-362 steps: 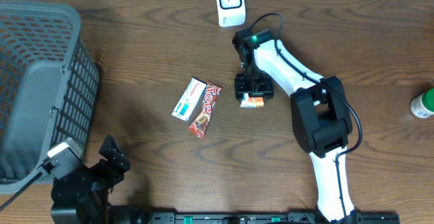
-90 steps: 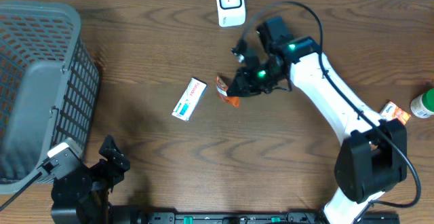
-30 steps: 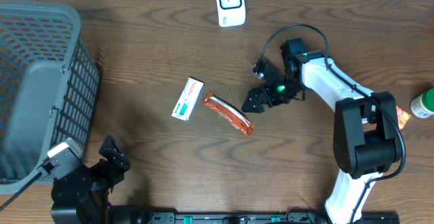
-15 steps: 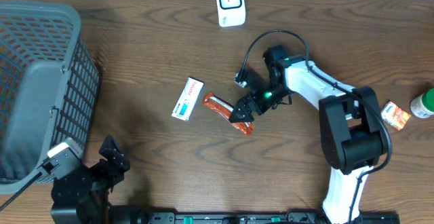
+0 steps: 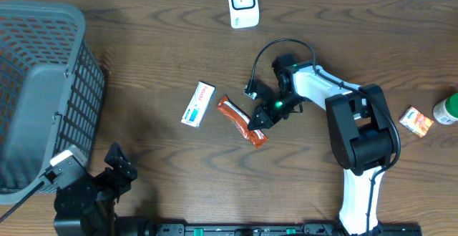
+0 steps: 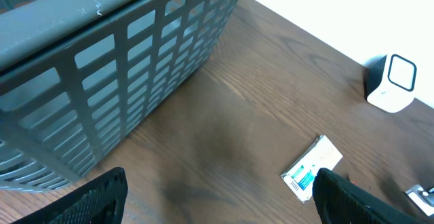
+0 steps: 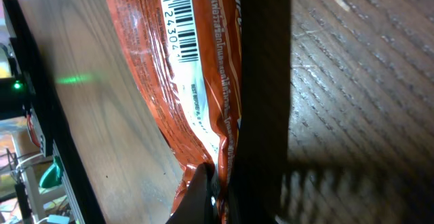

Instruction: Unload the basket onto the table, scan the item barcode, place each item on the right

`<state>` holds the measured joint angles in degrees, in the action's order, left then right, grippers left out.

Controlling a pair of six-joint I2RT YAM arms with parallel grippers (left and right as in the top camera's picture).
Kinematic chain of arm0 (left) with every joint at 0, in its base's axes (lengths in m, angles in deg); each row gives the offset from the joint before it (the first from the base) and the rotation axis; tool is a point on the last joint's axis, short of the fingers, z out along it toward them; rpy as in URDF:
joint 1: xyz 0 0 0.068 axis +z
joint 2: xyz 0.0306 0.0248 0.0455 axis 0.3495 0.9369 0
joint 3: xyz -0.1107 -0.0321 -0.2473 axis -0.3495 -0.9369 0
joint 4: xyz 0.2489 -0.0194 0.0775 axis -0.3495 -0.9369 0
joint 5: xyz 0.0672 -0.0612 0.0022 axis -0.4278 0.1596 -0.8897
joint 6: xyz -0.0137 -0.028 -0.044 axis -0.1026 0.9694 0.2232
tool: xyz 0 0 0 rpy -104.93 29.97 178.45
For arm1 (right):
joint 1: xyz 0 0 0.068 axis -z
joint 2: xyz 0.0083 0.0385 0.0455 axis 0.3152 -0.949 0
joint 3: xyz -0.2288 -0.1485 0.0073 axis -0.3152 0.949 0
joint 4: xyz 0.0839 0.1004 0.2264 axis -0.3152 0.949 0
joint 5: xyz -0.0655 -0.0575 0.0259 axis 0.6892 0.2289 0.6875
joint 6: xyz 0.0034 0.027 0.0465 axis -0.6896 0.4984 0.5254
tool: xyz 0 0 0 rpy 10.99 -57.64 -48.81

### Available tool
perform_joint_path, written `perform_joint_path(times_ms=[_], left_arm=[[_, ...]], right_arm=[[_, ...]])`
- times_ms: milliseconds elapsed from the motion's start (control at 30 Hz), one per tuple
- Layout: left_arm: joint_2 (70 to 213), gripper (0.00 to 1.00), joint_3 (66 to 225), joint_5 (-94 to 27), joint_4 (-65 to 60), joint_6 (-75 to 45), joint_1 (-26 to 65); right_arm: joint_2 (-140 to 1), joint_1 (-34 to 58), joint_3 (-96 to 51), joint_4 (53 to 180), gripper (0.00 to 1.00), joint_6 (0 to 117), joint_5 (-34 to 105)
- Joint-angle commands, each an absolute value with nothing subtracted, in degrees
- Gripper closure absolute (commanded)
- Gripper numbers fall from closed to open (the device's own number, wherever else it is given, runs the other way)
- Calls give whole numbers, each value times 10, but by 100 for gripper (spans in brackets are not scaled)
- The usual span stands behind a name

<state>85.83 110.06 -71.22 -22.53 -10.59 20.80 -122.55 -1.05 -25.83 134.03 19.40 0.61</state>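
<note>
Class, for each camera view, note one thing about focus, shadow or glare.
Overhead: evenly lit and sharp, basket casting soft shadow. Left wrist: basket crisp, own fingers blurred. Right wrist: snack wrapper close, barcode legible, finger a black silhouette.

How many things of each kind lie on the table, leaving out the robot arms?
Snack wrappers: 2, long red bar, small orange packet
White box: 1
Scanner: 1
Grey basket: 1
Green bottle: 1
Total: 6
</note>
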Motion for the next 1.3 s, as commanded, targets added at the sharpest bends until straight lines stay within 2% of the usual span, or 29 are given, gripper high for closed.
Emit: perform_joint_path(times_ms=[0, 233, 700, 1133, 1167, 1200, 1233, 1267], left_arm=[[856, 12, 1103, -715, -227, -101, 211], [856, 12, 1103, -715, -227, -101, 211], [856, 12, 1103, -715, -227, -101, 211], [856, 12, 1103, -715, -227, -101, 211], [856, 12, 1103, -715, -227, -101, 211], [856, 12, 1103, -715, -227, -101, 211], [856, 12, 1103, -715, -227, -101, 211], [856, 12, 1103, -715, -227, -101, 211]], right_arm=[[-1246, -15, -260, 1348, 99, 202, 82], [-1190, -25, -308, 1413, 99, 202, 130], [-949, -105, -309, 1391, 99, 203, 199], [-965, -128, -272, 1375, 98, 249, 240], [-969, -128, -272, 1371, 82, 256, 241], [-970, -128, -272, 1366, 60, 266, 241], [-972, -128, -272, 1364, 34, 270, 241], [-972, -128, -272, 1364, 17, 270, 241]])
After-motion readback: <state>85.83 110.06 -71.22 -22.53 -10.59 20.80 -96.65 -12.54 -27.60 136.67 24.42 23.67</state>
